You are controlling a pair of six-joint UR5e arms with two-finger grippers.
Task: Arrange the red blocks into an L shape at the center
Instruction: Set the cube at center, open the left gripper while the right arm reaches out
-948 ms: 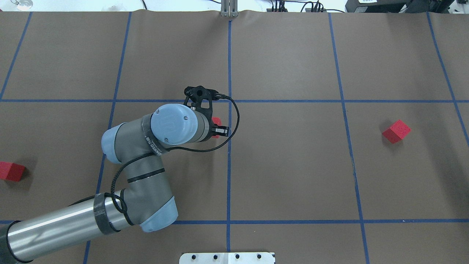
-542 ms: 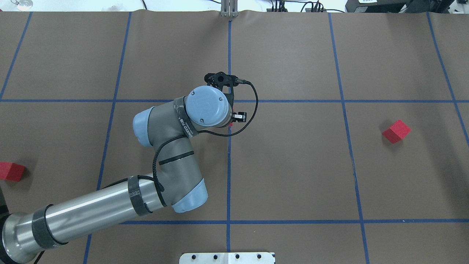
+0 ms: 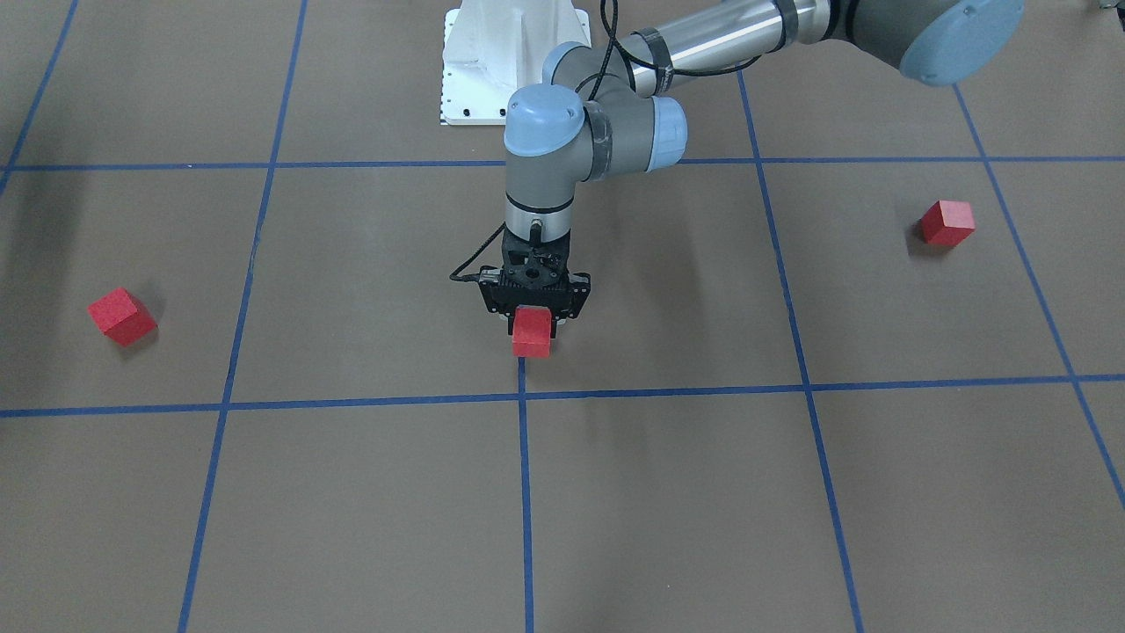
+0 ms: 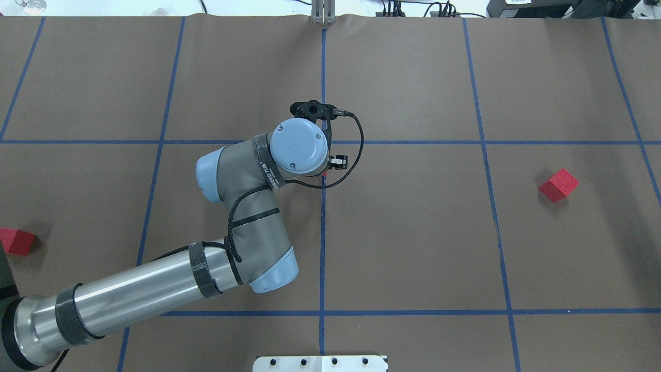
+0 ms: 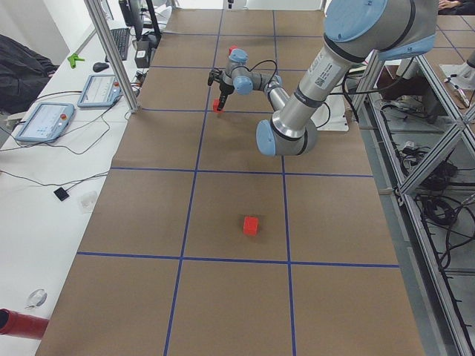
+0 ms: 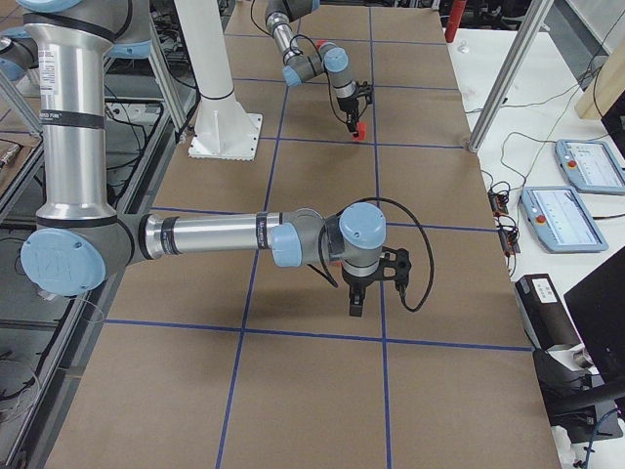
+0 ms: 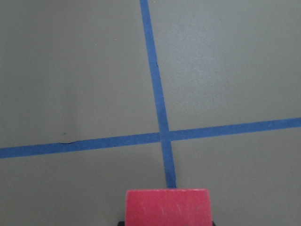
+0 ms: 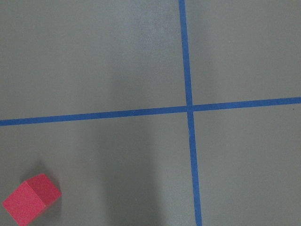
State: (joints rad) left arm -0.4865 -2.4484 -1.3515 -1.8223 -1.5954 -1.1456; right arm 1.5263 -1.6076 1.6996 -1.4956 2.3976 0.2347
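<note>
My left jaws are clamped on one of the red blocks, the held block (image 3: 532, 334), gripping it by two opposite sides with its front face showing below them. It hangs over the middle of the desk (image 4: 413, 232), on the centre tape line and just on my near side of the tape crossing (image 3: 523, 396). In the wrist camera its top edge looks square to the lines. Whether its underside touches the desk I cannot tell. The coming move, I judge, turns on that short offset. The crossing lies straight ahead of the jaws, on the far side, so a set-down here or a little further on would give the corner of the L. The other two cubes are well apart from it and from each other. The left block (image 4: 15, 241) is out to the left, nearer my left arm. The right block (image 4: 558, 184) is out to the right, askew to the grid, nearer my right arm. A cube has no long axis, so only squaring its faces matters. My right jaws show only in a side camera, and I cannot tell whether they are wide or narrow.
</note>
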